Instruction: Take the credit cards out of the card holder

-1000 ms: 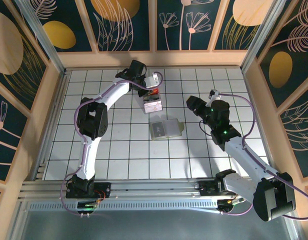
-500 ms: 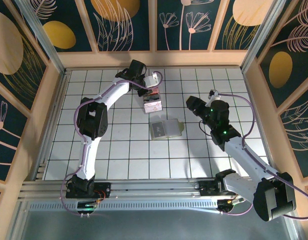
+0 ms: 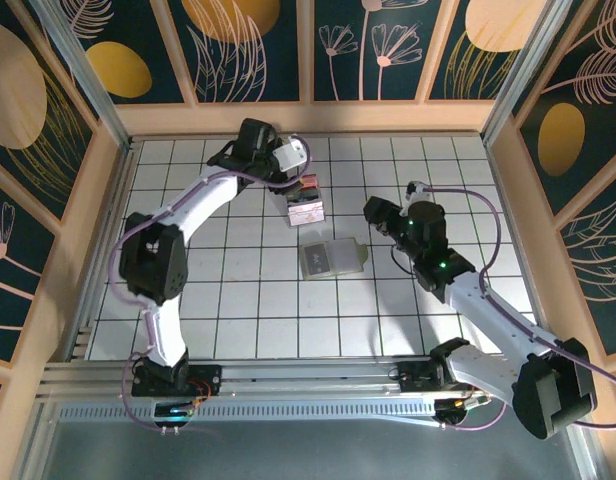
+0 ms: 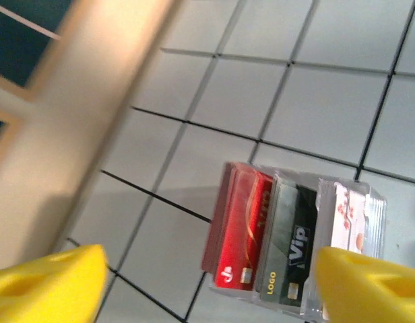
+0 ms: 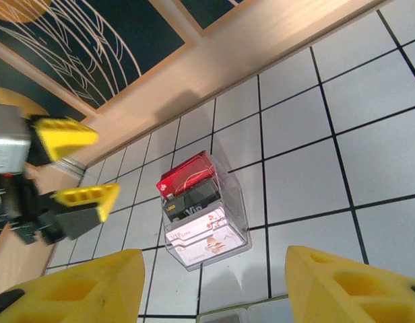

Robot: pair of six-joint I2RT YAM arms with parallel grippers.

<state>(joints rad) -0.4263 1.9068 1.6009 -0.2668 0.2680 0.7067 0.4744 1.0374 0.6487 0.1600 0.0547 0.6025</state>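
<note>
You opened the left gripper [image 5: 76,167] and drew back toward 10 o'clock, leaving the red card [image 4: 238,235] in the clear box [image 3: 306,207]. The right gripper [image 3: 374,210] hung open and empty at 2 o'clock of the card holder [image 3: 333,258], which lay mid-worktop.

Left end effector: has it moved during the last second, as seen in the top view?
Yes. The left end effector has shifted slightly left, away from the clear box, which stayed put.

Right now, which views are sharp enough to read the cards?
Left wrist: smeared, wooden wall streaked, yet red card and dark card legible. Right wrist: crisp on the clear box. Top external: sharp, print too small to read.
</note>
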